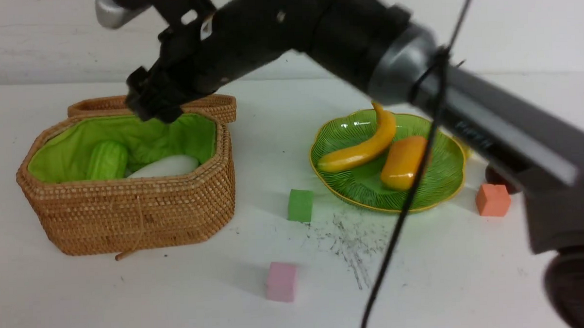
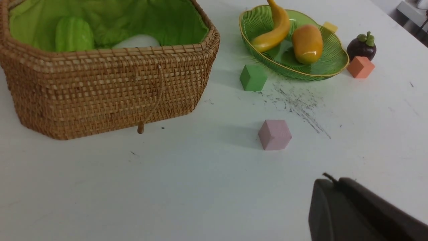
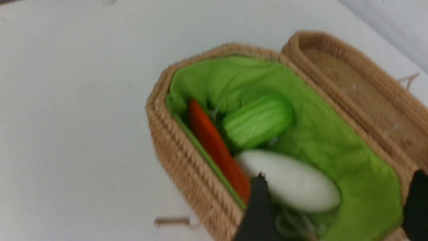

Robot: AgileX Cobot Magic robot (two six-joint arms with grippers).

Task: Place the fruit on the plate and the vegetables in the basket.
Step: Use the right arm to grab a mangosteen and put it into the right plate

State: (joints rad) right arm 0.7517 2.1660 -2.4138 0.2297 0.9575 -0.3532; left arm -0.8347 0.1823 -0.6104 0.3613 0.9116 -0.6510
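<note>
The wicker basket (image 1: 128,213) stands at the left with its lid (image 3: 361,90) folded back. Inside lie the green cucumber (image 3: 257,120), the white radish (image 3: 291,180) and the orange carrot (image 3: 214,147). My right gripper (image 1: 154,103) hovers over the basket's back rim, open, its fingers wide apart and empty above the radish. On the green plate (image 1: 438,188) rest the banana (image 1: 364,147) and the mango (image 1: 403,162). The purple mangosteen (image 2: 361,47) sits on the table just right of the plate. My left gripper (image 2: 331,182) is shut, high over bare table near the front.
A green cube (image 1: 300,205) lies between basket and plate, a pink cube (image 1: 281,281) nearer the front, an orange cube (image 1: 492,199) beside the mangosteen, and a yellow cube (image 2: 330,26) behind the plate. My right arm and its cable (image 1: 405,203) cross over the plate.
</note>
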